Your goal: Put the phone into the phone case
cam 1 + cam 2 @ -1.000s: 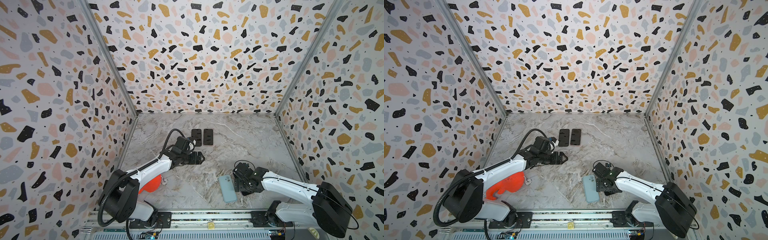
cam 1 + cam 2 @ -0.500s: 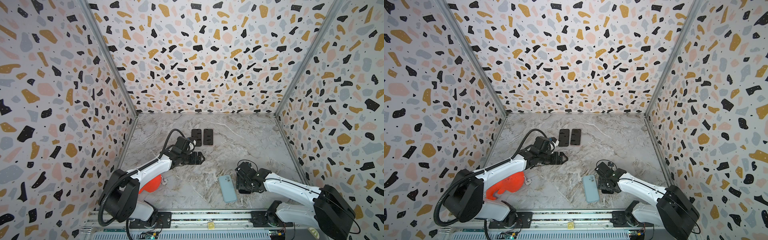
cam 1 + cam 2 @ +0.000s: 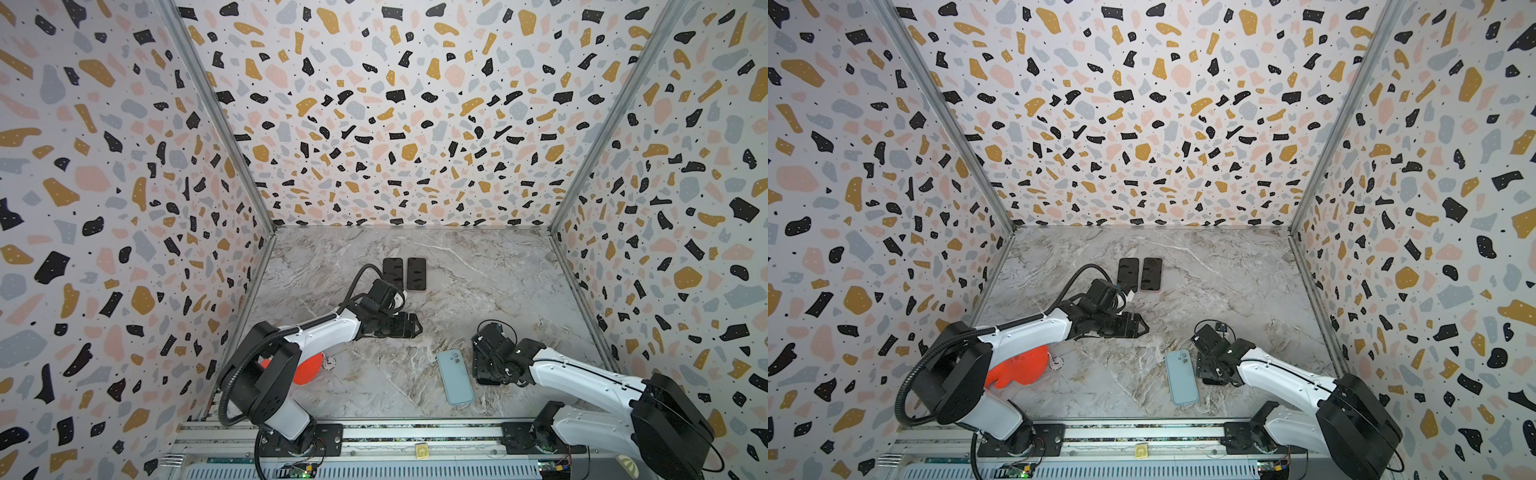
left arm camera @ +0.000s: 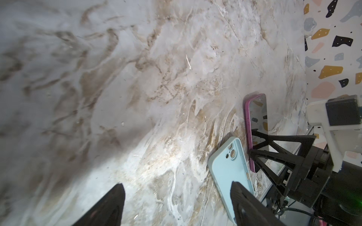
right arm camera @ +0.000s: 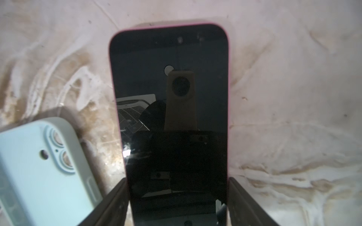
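Right gripper (image 5: 177,201) has closed onto the pink-edged phone (image 5: 170,109), pale-blue case (image 5: 39,168) just beside; left gripper (image 4: 176,205) hangs open.

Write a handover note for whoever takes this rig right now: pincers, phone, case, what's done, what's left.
Left pincer: open, empty, above the table left of centre.
Right pincer: closed on the long edges of the pink-rimmed phone, which lies screen up on the table.
Light blue case: flat beside the phone, camera-cutout side up, so its opening seems to face down.
Done: phone gripped.
Left: probably turn the case over, then seat the phone in it.
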`<state>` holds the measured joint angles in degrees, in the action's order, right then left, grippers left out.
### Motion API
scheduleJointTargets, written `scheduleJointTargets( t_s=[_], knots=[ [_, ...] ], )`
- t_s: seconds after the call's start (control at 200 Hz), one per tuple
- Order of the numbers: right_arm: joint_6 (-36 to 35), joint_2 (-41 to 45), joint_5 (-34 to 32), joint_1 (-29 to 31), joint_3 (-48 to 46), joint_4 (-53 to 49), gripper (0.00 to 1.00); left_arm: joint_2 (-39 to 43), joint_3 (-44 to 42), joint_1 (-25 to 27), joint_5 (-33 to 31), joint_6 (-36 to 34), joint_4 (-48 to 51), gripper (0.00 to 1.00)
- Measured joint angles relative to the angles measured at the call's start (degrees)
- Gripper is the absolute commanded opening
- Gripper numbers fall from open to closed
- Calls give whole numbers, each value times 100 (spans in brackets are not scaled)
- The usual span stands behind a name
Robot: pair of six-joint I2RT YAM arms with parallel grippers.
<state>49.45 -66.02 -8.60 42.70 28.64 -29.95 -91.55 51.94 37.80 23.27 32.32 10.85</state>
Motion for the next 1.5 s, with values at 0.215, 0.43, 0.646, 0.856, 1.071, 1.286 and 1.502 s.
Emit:
scheduleJointTargets(
  t_s=[0.215,0.43,0.646,0.856,1.071,1.286,1.502],
  knots=[
    [-334,35,227,-157,-68,525,57,-769,577,389,509,245,-507,77],
    [-732,61,557,-450,-157,992,54,-1598,1198,778,1058,455,-1067,71],
    [-997,225,846,-667,-332,1309,52,-2164,1469,883,1370,671,-1484,63],
    [-1095,234,966,-697,-398,1528,51,-2551,1670,876,1517,866,-1840,57],
    [-1119,256,1029,-710,-444,1633,50,-2962,1829,780,1541,1016,-2122,47],
    [-1121,310,1062,-713,-509,1725,50,-3141,1829,599,1545,1318,-2662,41],
    [-1121,308,1078,-713,-518,1764,49,-3171,1816,562,1593,1585,-3053,35]
  ],
)
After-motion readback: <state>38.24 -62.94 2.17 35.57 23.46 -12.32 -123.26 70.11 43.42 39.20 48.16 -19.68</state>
